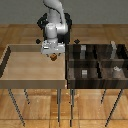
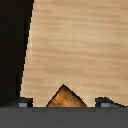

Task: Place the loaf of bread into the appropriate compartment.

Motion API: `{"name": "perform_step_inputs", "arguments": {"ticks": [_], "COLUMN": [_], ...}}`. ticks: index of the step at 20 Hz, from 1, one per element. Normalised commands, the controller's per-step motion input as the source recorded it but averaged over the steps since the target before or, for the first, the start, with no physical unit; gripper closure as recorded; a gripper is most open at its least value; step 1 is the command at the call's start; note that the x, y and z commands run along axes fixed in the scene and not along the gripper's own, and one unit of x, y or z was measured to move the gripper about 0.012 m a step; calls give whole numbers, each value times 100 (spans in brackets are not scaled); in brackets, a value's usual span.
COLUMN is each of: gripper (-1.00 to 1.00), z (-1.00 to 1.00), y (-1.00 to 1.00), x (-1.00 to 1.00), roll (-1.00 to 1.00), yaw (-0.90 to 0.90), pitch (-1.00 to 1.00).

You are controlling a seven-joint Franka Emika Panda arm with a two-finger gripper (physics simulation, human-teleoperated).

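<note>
the arm reaches down, tool pointing downward, its fingers open.

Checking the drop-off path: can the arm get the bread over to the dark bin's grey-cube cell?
Probably yes. The loaf of bread rests on the pale tray between the open fingers, and nothing stands between it and the compartment.

Exterior view overlooks both tables; wrist view looks closely down at the pale tray.

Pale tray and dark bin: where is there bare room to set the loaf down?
The pale-wood tray is bare across most of its floor, bordered only by its rim. The loaf rests at its far corner nearest the bin. The dark bin is crowded: small blocks sit in its cells.
</note>
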Motion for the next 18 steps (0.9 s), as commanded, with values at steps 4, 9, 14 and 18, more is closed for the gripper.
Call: {"name": "perform_step_inputs", "arguments": {"ticks": [4,9,14,18], "gripper": [-100,-100,100,100], "z": [-100,-100,-40,0], "y": [0,0,0,0], "x": [0,0,0,0], "roll": [0,0,0,0], "yaw": [0,0,0,0], "pitch": [0,0,0,0]}}
